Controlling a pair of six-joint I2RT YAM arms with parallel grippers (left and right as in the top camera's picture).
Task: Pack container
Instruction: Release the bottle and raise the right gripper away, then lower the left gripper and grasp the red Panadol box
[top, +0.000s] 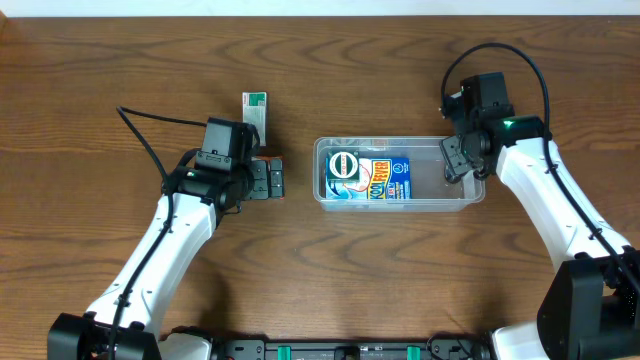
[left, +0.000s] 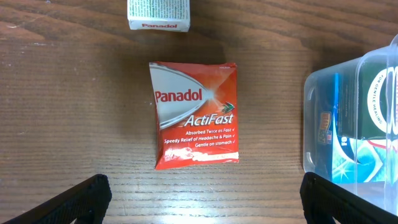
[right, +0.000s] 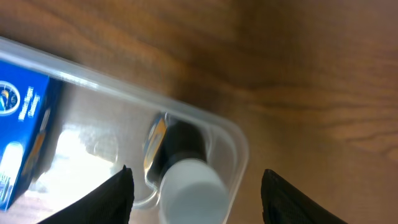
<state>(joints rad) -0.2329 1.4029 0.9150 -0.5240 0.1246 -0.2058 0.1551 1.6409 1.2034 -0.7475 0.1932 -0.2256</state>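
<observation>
While the clear container (top: 430, 186) lies lengthwise near the middle of the surface (top: 100, 60), a little toward the right edge, one arm reaches toward each of its ends. A blue Kool Fever packet (top: 385, 180) lies flat inside it beside a square green box with a round white logo (top: 343, 164). Together they fill the left half, so the free room is at the right end, which is probably why the right tool (top: 455, 160) hangs there. In the right wrist view its fingers (right: 115, 196) stand wide apart on either side of a small dark bottle with a white cap (right: 186, 180), which sits in the container's rounded corner. Nothing is gripped.

The left tool (top: 270, 180) is poised over a red Panadol ActiFast packet (left: 194, 115). This packet lies flat on the wood just beside the container's left wall without touching it. The left fingers (left: 74, 202) are spread wider than the packet and touch nothing, which suggests it is the next thing to be picked. A white-and-green medicine box (top: 255, 108) lies beyond it, toward the far edge.

The left arm rises diagonally from the near left corner, its wrist turned toward the container. The right arm comes up from the near right corner and folds back inward at the wrist.
</observation>
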